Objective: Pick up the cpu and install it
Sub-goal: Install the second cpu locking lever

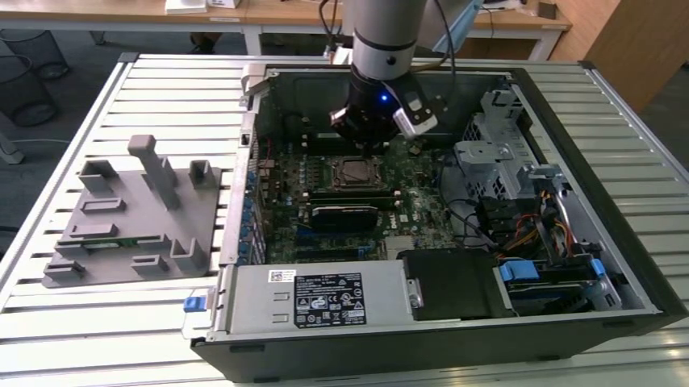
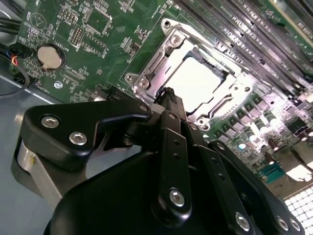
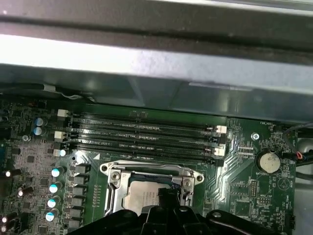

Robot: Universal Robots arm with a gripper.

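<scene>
We find the cpu (image 2: 198, 81) lying flat inside the metal socket frame (image 2: 146, 73) on the green motherboard (image 1: 415, 189), its silver top facing up and glaring under the light. In the first wrist view the cpu (image 3: 142, 198) shows within the same frame (image 3: 151, 171), partly hidden by the black body of the gripper. In the exterior view the cpu (image 1: 356, 172) sits near the middle of the board, inside the open computer case (image 1: 560, 266).

The gripper (image 2: 168, 98) hangs just above the far edge of the socket — its fingertips appear drawn together over the frame, with nothing held between them. We cannot tell whether the tips touch the frame or the chip. In the exterior view the gripper (image 1: 372, 143) points down at the board just on the far side of the socket, below the grey arm (image 1: 386, 36).

Beyond the socket, four long memory slots (image 3: 146, 134) run side by side. A round coin battery (image 3: 268, 160) sits on the board to one side.

At the near end of the case lies the silver power supply (image 1: 312, 294). Outside the case, at the exterior view's left, a grey plastic holder tray (image 1: 135, 218) rests on the slatted table (image 1: 161, 81) — well apart from the gripper.
</scene>
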